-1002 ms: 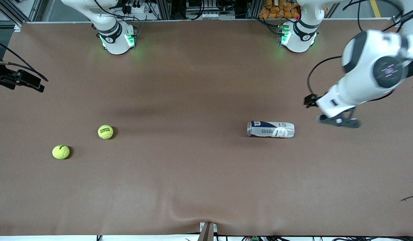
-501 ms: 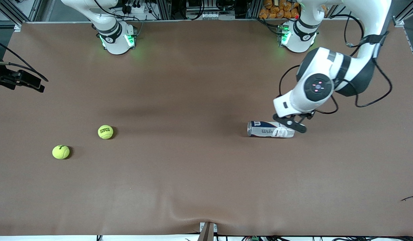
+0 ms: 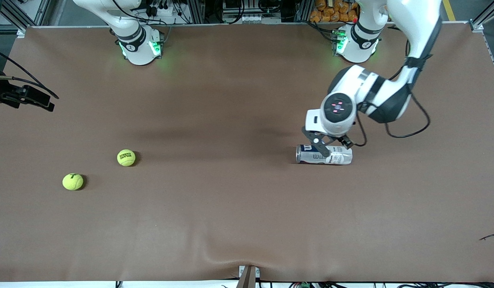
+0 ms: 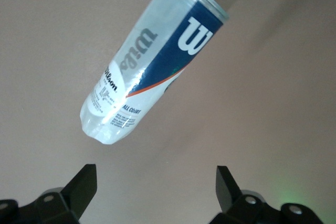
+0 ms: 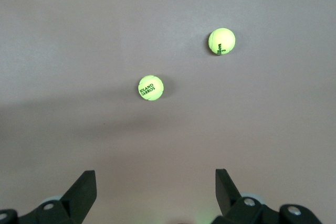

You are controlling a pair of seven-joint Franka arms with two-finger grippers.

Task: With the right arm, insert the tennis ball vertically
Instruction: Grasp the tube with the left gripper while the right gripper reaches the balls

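The can (image 3: 324,154) lies on its side on the brown table (image 3: 231,208) toward the left arm's end, at about three o'clock from the table's middle in the front view; its open rim points toward the right arm's end. The left gripper (image 3: 327,145) hangs well above the can with its fingers (image 4: 81,187) spread wide, holding nothing.

Two tennis balls sit well apart from the can toward the right arm's end. One tennis ball (image 3: 126,157) lies at about nine o'clock from the table's middle; the other ball (image 3: 73,181) lies at about eight o'clock from the first, nearer the front camera. Bare tabletop lies between balls and can.

The right gripper (image 5: 155,195) waits high near the table's edge at ten o'clock, its fingers wide and empty.
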